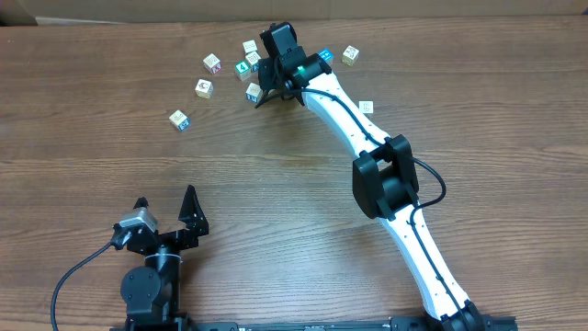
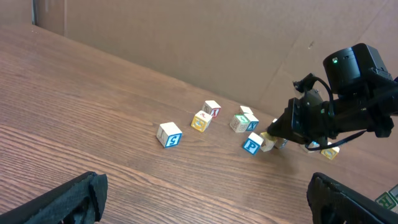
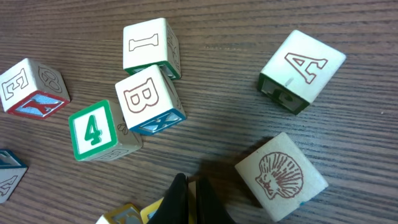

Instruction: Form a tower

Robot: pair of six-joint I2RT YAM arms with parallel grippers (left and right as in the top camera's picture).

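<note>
Overhead: small printed cubes (image 1: pixel 203 87) scattered singly in the upper middle of the table (image 1: pixel 92 147). Right gripper (image 1: pixel 265 90) down among them. Left gripper (image 1: pixel 166 207) at lower left, fingers spread wide, nothing between. No tower stands under the right arm.

Left wrist: own fingers far apart at the bottom corners; right gripper's tips just beside a P cube (image 2: pixel 251 145), right of centre.

Right wrist: fingertips pressed together at bottom centre, pinching nothing. Yellow-edged cube (image 3: pixel 152 208) just left of them, shell cube (image 3: pixel 280 174) to the right.

Table (image 1: pixel 92 184): brown wood grain, matt. Cubes (image 3: pixel 151 99): pale smooth wood, coloured print. Right arm (image 1: pixel 344 115): glossy white plastic shell.
</note>
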